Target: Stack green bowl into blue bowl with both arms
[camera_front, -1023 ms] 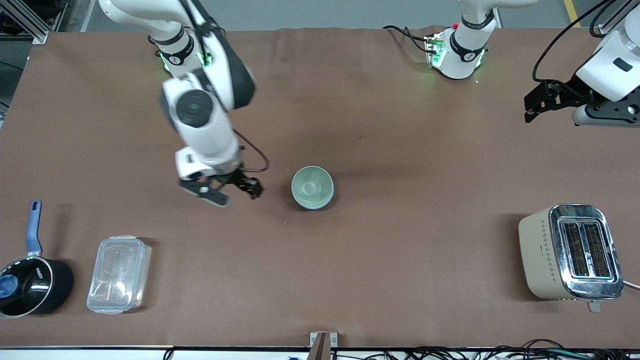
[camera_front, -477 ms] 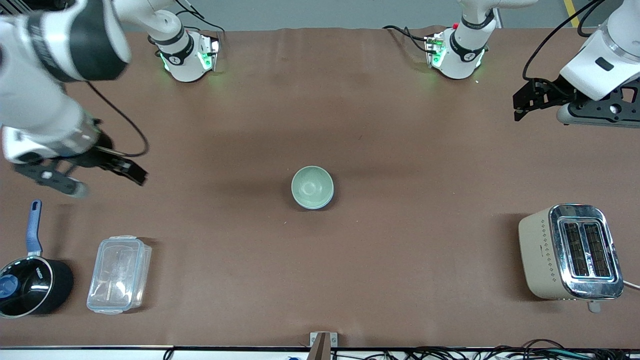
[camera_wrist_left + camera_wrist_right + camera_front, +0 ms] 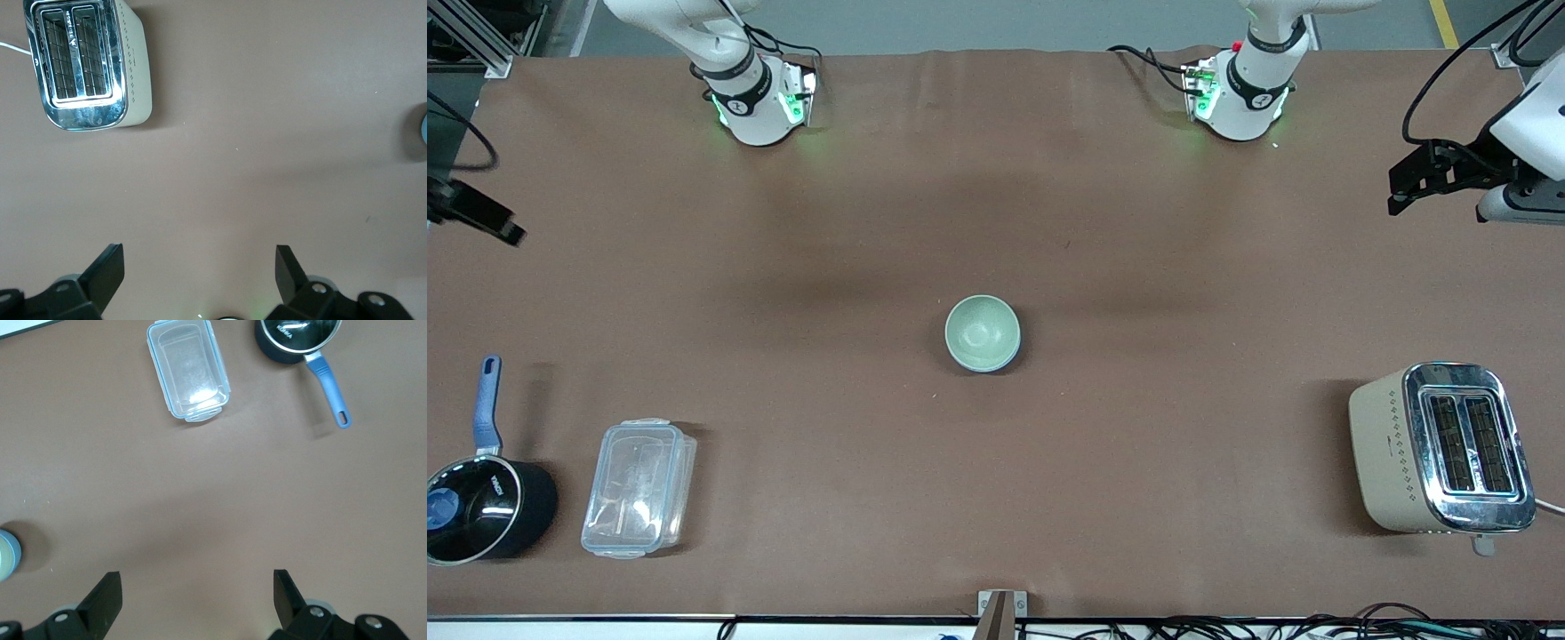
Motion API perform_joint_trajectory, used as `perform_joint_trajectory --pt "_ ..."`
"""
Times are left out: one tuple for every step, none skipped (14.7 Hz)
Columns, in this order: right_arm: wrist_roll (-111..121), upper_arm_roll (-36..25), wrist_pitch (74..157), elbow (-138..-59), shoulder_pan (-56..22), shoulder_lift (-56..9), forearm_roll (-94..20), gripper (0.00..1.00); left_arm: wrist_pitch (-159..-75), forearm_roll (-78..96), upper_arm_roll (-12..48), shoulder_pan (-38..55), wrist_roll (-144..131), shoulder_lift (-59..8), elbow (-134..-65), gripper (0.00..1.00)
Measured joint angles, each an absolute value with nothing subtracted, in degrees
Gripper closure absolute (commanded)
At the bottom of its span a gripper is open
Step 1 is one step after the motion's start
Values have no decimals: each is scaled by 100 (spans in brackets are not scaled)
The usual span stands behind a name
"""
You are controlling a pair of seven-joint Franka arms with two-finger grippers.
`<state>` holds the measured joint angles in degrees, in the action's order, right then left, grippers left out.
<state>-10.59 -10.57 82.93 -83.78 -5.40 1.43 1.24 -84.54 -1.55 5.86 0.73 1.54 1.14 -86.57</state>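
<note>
The green bowl sits nested inside the blue bowl at the middle of the table; only a thin blue edge shows around it. The stack also shows at the edge of the right wrist view, green inside and blue wall. My right gripper is open and empty, up over the right arm's end of the table; its wrist view shows bare table between the fingers. My left gripper is open and empty over the left arm's end.
A black saucepan with a blue handle and a clear plastic box stand near the front at the right arm's end. A cream toaster stands near the front at the left arm's end.
My right gripper has swung away from beside the bowls out to the right arm's end of the table. My left gripper has shifted a little outward. The bowls have not moved.
</note>
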Motion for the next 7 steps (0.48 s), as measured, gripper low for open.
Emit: perform_joint_trajectory --pt "-924 -1028 8243 -8379 -440 226 123 0 -8454 -155 596 92 150 113 -8657 0" --pt "-862 -1011 8232 -8383 -394 260 122 0 -8454 -155 607 112 145 110 -8656 0" --pt "-843 -996 8237 -8387 -383 257 122 0 -8454 -155 614 129 143 104 -8654 0" --pt "-841 -965 8253 -8397 -372 241 122 0 -8454 -155 616 145 142 96 -8651 0" --pt "-839 -899 8267 -8402 -316 225 122 0 -8454 -155 619 151 141 89 -8649 0" --pt "-833 -764 8273 -8404 -189 212 121 0 -8455 -155 620 151 142 85 -8646 0" --pt "-824 -616 8274 -8404 -58 205 121 0 -8455 -155 620 146 142 82 -8641 0"
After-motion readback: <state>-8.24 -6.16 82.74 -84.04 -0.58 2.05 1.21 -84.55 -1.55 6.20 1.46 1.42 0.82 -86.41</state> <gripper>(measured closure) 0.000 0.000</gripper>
